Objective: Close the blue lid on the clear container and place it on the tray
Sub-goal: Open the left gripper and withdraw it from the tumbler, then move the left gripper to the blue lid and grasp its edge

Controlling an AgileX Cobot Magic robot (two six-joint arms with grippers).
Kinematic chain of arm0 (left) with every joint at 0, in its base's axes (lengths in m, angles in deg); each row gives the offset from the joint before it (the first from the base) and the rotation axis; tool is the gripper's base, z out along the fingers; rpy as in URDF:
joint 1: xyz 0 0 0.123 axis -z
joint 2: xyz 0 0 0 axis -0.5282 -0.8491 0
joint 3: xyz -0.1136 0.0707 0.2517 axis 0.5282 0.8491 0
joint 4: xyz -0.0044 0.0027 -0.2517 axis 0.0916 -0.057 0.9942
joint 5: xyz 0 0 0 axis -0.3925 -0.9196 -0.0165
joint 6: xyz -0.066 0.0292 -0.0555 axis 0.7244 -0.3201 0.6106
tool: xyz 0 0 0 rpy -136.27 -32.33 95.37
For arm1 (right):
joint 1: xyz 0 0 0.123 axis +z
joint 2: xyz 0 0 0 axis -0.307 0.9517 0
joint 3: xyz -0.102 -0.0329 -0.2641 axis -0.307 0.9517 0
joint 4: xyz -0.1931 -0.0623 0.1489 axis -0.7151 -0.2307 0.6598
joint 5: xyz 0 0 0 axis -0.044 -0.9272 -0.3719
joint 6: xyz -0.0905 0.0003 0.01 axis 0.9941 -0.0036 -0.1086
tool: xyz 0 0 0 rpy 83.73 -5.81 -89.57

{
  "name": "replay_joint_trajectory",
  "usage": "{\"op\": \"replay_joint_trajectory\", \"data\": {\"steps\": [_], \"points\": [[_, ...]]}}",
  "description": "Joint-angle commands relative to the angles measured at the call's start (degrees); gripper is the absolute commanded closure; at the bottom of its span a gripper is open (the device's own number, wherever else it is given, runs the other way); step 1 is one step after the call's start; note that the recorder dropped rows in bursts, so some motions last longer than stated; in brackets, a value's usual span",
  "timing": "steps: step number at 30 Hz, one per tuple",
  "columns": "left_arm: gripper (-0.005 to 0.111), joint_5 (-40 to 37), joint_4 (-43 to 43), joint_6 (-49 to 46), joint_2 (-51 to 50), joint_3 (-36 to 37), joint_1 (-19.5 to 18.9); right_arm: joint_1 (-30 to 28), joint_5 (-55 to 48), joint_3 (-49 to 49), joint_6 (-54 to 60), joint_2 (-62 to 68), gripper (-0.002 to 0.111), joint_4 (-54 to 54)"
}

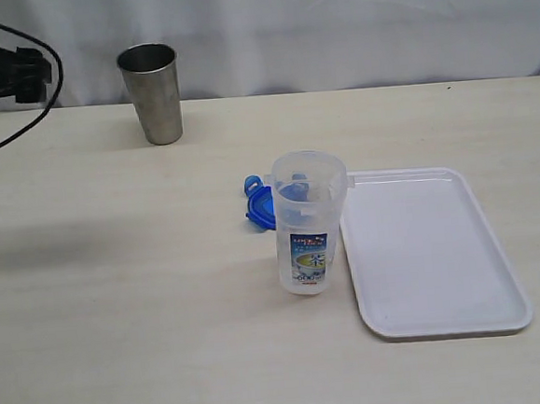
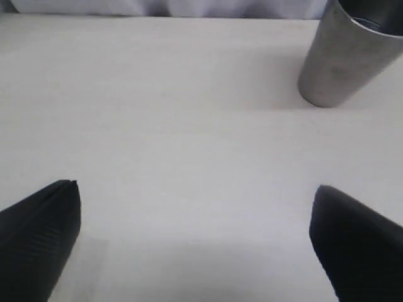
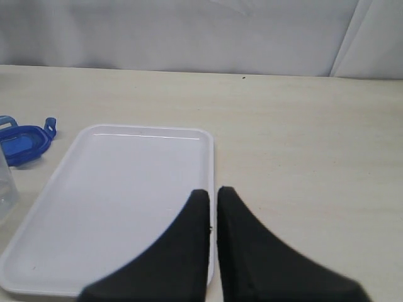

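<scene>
**While the lid is off, the tall pot stands by the tray**

Since it is made of thin see-through plastic, the tall clear plastic container with the blue-and-white label (image 1: 311, 227) should be light, smooth and a bit slippery. It is tall and narrow, so a push near the top could tip it over. A good place to hold it is round the middle, under the wider rim. The hold should not be too hard, or the wall may squash. It stands upright near the middle of the pale wooden table (image 1: 118, 289), right beside the long edge of the flat white plastic tray (image 1: 433, 255). Nothing shows inside it.

The small round bright-blue plastic lid (image 1: 259, 206) lies flat on the table just behind the container, toward the far edge and near the tray's far corner. Part of it hides behind the container. It is thin and low, so it may be hard to pick up from on top. Its side flaps stick out and give something to pinch.

The tray has nothing on it. The grey steel cup (image 1: 152, 94) stands near the far edge of the table, and I cannot tell if anything is in it.

The left gripper (image 2: 195, 187) hangs over bare table near the steel cup, with its jaws wide apart and nothing between them. The right gripper (image 3: 213, 190) hangs in the air short of the tray, on its near side, with its jaws pressed together and nothing in them.
</scene>
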Motion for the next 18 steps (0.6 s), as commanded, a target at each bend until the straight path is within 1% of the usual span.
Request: {"op": "replay_joint_trajectory", "data": {"steps": [1, 2, 5, 6, 7, 8, 9, 10, 11, 13, 16, 18], "points": [[0.015, -6.79, 15.85, -12.37, -1.05, -3.29, 0.20, -0.16, 0.31, 0.17, -0.03, -0.30, 0.104, -0.07], [0.015, -7.11, 17.18, -12.35, -1.17, -3.36, 0.20, -0.16, 0.31, 0.17, -0.03, -0.30, 0.104, -0.07], [0.015, -7.35, 17.12, -13.70, -1.34, -3.36, 0.20, -0.16, 0.31, 0.17, -0.03, -0.30, 0.104, -0.07], [0.017, -7.81, 17.25, -14.79, -1.74, -3.36, 0.20, -0.16, 0.31, 0.17, -0.03, -0.30, 0.104, -0.07], [0.022, -8.08, 17.86, -15.37, -2.03, -3.36, 0.20, -0.16, 0.31, 0.17, -0.03, -0.30, 0.104, -0.07], [0.035, -8.08, 18.96, -16.17, -2.93, -3.36, 0.20, -0.16, 0.31, 0.17, -0.03, -0.30, 0.104, -0.07], [0.041, -7.78, 19.94, -17.85, -3.29, -3.36, 0.33, -0.16, 0.31, 0.17, -0.03, -0.30, 0.104, -0.07], [0.052, -6.84, 22.17, -21.62, -4.36, -3.36, 0.74, -0.16, 0.31, 0.17, -0.03, -0.30, 0.104, -0.07], [0.053, -6.35, 23.26, -22.79, -4.89, -3.36, 0.85, -0.16, 0.31, 0.17, -0.03, -0.30, 0.104, -0.07], [0.052, -3.95, 31.10, -24.34, -6.88, -3.36, 1.13, -0.16, 0.31, 0.17, -0.03, -0.30, 0.104, -0.07], [0.047, -1.93, 34.50, -24.71, -10.05, -3.36, 1.86, -0.16, 0.31, 0.17, -0.03, -0.30, 0.104, -0.07], [0.046, -1.65, 34.98, -25.30, -13.13, -3.36, 2.95, -0.16, 0.31, 0.17, -0.03, -0.30, 0.104, -0.07]]}}
